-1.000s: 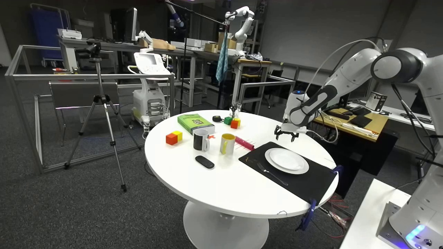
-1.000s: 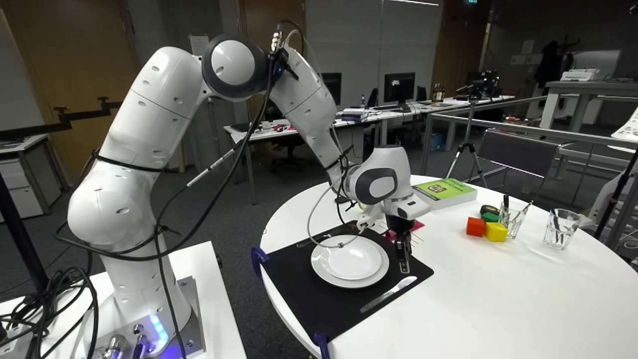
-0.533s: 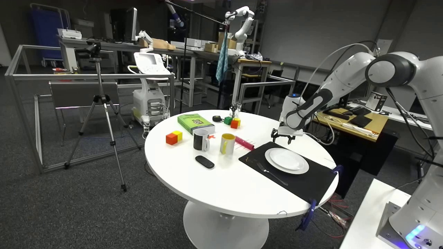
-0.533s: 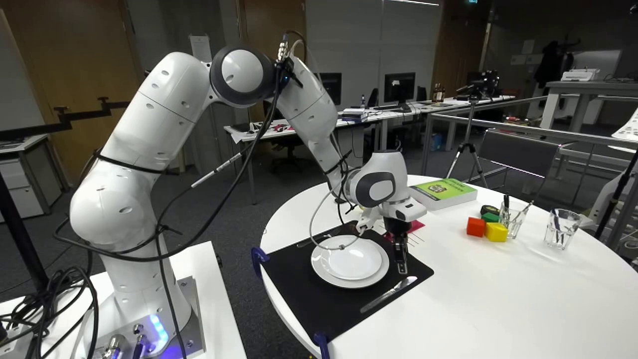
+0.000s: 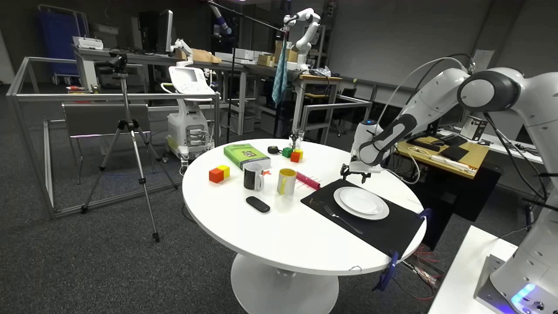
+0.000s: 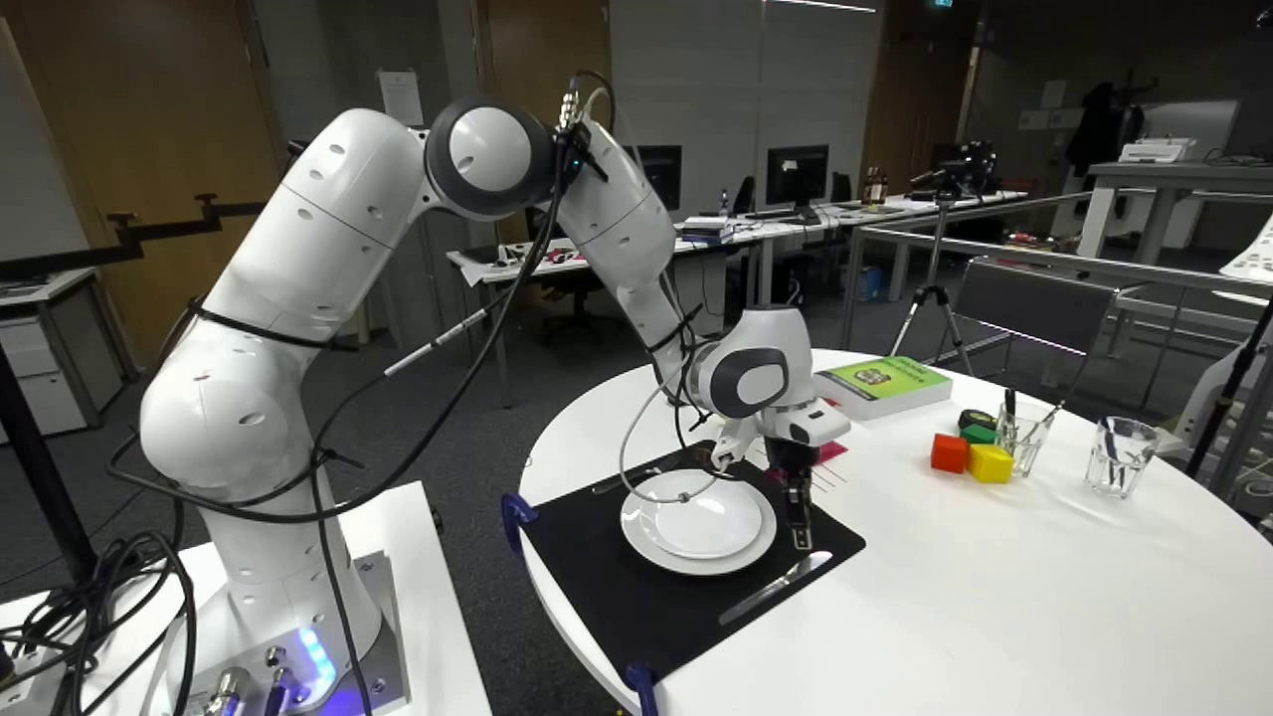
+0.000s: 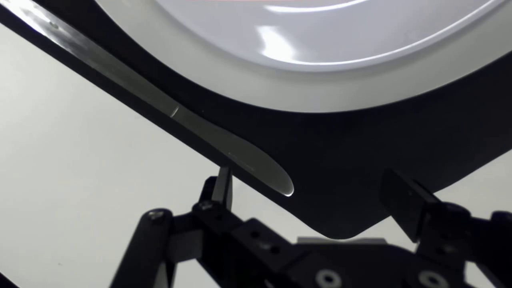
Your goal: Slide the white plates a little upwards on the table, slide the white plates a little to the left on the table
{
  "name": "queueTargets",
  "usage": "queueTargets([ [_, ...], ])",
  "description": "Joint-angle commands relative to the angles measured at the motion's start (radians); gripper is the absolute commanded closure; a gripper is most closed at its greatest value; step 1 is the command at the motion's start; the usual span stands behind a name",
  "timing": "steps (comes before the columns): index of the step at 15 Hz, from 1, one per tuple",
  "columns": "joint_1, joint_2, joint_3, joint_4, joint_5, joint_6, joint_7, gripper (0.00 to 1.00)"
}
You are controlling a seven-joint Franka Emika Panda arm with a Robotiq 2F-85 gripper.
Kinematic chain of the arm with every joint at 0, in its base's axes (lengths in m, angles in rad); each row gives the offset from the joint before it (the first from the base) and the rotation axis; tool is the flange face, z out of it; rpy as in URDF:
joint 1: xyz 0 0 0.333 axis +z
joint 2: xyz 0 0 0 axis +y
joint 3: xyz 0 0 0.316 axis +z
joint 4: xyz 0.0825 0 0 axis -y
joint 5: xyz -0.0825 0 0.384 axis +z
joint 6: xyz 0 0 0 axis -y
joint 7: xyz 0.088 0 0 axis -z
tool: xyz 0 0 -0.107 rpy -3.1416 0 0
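The round, shallow, glossy white plates are lying flat as a stack on a black rectangular mat, the smaller plate resting within the larger one's rim. Their hollow faces are pointing upward; the outline is running circular, extending alike along every axis. The mat is lying at the edge of the large, round, white-topped table, where two blue clamps are sitting at the mat's border.

A silver metal knife is lying on the mat beside the plates, its long axis running along the mat's edge and its rounded blade pointing toward a mat corner. A silver metal fork is lying on the opposite side of the plates.

The black two-fingered gripper is pointing downward near that corner and the blade tip, fingers standing wide apart, the mat showing between them. In the wrist view the plates are sitting beyond the fingertips, apart from them. The fingertips are not touching the mat. A black-and-white mug is standing upright elsewhere on the table.
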Motion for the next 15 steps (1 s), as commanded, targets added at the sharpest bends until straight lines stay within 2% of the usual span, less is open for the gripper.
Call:
queueTargets([
  [1,0.009,0.009,-0.005,0.018,0.039,0.001,-0.04,0.0],
  [15,0.013,0.027,0.007,0.031,0.122,-0.028,-0.021,0.0],
])
